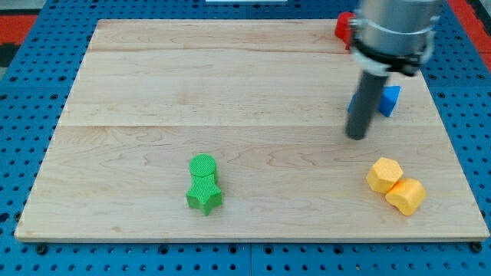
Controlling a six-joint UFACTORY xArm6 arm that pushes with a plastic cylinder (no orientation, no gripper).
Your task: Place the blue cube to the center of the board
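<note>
camera view shows the blue cube (390,100) near the surface's (230,84) right edge, partly hidden behind my tip (356,136), which sits at its lower left. no gripper here, just a rod. risk: from this side a push drives it off toward the right; the red block (343,27) lies close above.

board (153,84) open leftward, green blocks (204,184) low centre
</note>
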